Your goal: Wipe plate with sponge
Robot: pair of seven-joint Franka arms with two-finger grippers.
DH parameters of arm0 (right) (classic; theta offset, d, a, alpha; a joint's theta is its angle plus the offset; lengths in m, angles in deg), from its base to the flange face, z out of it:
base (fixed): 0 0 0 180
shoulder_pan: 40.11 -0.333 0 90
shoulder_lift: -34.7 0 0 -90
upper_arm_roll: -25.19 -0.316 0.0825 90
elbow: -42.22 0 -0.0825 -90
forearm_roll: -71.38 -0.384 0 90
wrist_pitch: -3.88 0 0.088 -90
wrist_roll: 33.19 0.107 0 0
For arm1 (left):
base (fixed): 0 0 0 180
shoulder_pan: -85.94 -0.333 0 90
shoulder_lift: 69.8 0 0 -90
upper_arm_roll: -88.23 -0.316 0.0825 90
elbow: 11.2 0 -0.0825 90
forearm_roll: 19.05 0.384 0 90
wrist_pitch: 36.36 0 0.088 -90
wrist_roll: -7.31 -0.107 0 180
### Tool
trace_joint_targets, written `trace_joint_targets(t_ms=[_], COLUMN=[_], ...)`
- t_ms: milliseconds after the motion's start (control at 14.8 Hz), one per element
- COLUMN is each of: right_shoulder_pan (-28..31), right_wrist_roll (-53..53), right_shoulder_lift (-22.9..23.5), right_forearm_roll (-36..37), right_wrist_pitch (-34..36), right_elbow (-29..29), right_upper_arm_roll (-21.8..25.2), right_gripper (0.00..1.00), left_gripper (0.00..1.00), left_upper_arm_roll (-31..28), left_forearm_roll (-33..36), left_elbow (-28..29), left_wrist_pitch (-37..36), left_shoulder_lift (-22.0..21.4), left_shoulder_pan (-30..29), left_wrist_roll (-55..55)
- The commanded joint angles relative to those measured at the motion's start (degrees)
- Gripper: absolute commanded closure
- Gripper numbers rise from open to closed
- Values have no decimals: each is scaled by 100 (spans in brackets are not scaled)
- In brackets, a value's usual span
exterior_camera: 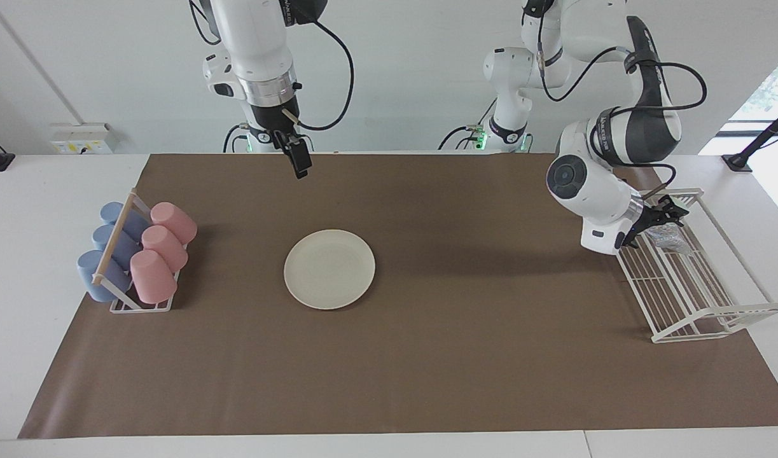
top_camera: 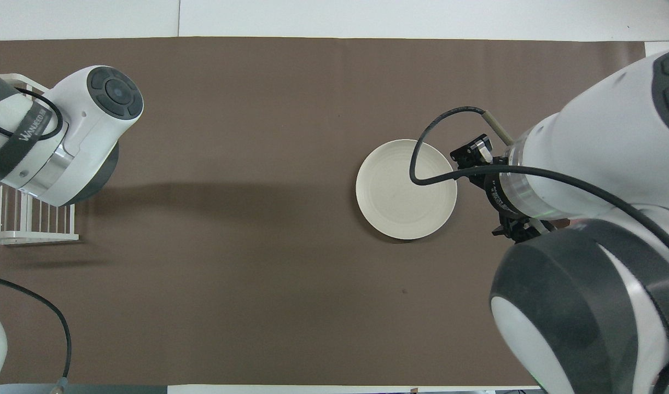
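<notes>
Because the left gripper (exterior_camera: 665,213) hangs open just above the sponge (exterior_camera: 667,240) in the white rack (exterior_camera: 713,318) — at three o'clock from the plate (exterior_camera: 329,269) — its fingers may snag the rack's wires; the right gripper (exterior_camera: 299,162), also open, is moving.

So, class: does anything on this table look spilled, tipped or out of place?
Nothing stands out. The plate lies flat and clean mid-mat. The cups lie on their sides in their rack, as stored. The left hand is at the sponge in the wire rack.
</notes>
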Motion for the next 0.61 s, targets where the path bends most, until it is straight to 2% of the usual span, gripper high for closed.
trace_joint_targets(t_ms=[0,136,203,339,475,542], right_shoulder_pan=[-142,-247,-370,-555,-722,-810], right_wrist_roll=[740,1293,1575,2032,2594,2849], right_shoulder_lift=[-17,44,262,841,1255,1396], right_forearm_roll=[-92,-381,-434,-452,-487,-531], right_wrist_pitch=[0,-44,-36,61,70,70], right_elbow=[-42,-77,-251,-1102,-1596,-1737], right_upper_arm_roll=[-50,-50,-50,-50,-50,-50], right_gripper=[0,0,0,0,0,0], left_gripper=[0,0,0,1,12,24], left_upper_arm_roll=[-36,-36,-36,-36,-36,-27], left_forearm_roll=[309,309,309,292,283,274], left_elbow=[87,219,228,228,246,246], left_wrist_pitch=[187,205,179,99,20,-41], left_shoulder_lift=[94,67,59,50,50,41], left_shoulder_pan=[-39,-83,-83,-83,-83,-83], left_wrist_roll=[430,546,555,634,792,845])
